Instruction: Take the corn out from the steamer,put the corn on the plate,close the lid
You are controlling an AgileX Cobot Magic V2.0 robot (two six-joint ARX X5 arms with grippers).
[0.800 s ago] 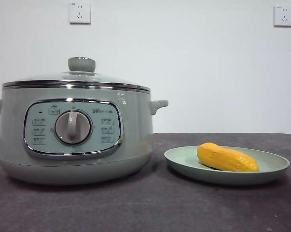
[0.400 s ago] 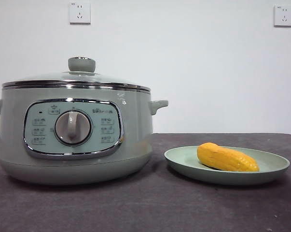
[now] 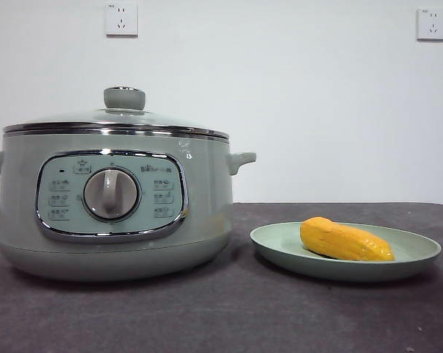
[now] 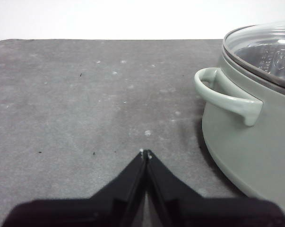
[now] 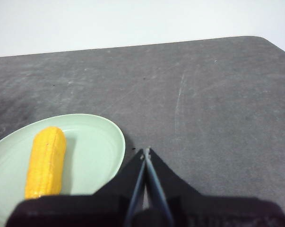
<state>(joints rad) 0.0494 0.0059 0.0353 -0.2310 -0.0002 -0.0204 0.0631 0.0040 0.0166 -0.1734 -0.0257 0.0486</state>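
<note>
The corn (image 3: 345, 240) lies on its side on the plate (image 3: 419, 257), beside the steamer (image 3: 206, 213). The lid (image 3: 114, 121) sits on the pot. The right gripper (image 5: 145, 151) is pinched together, empty, just beside the plate. The left gripper (image 4: 145, 153), also pinched and empty, waits by the pot's handle (image 4: 225, 97). The job looks done.

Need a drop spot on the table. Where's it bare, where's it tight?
Bare: the dark grey table in front of the pale grey-green steamer pot and the pale green plate; the stretch beside the steamer's side handle, by the shut left gripper; the stretch beside the plate near the shut right gripper. Tight: the narrow gap between steamer and plate.
</note>
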